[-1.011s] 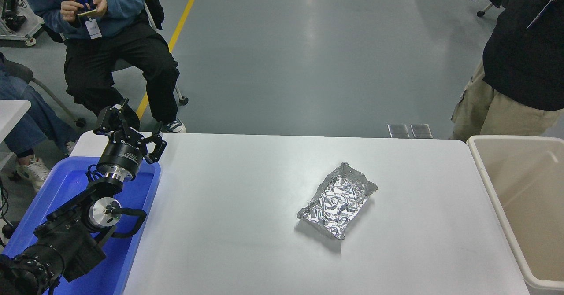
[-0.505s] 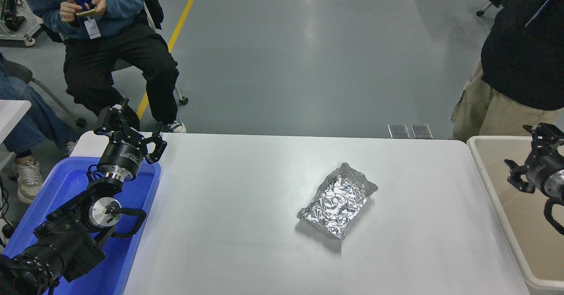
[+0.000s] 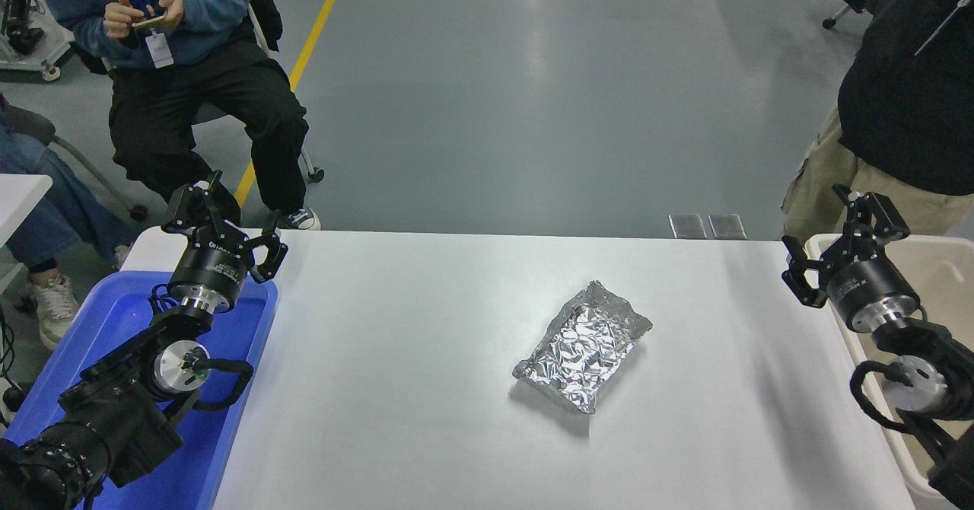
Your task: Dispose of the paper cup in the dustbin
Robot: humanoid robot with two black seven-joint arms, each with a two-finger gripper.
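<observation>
No paper cup shows in the head view. The beige dustbin [image 3: 936, 282] stands at the table's right edge, partly covered by my right arm. My right gripper [image 3: 837, 240] is open and empty, over the bin's far left corner and rim. My left gripper [image 3: 226, 219] is open and empty, parked above the far end of the blue tray at the left.
A crumpled silver foil packet [image 3: 584, 346] lies right of the table's [image 3: 426, 342] middle. A blue plastic tray [image 3: 114, 320] sits at the left edge under my left arm. One person sits at the far left, another stands at the far right behind the bin.
My right arm has come in from the right edge, over the bin and leftward, and now sits over the bin's left rim. The left arm and the foil packet have not moved.
</observation>
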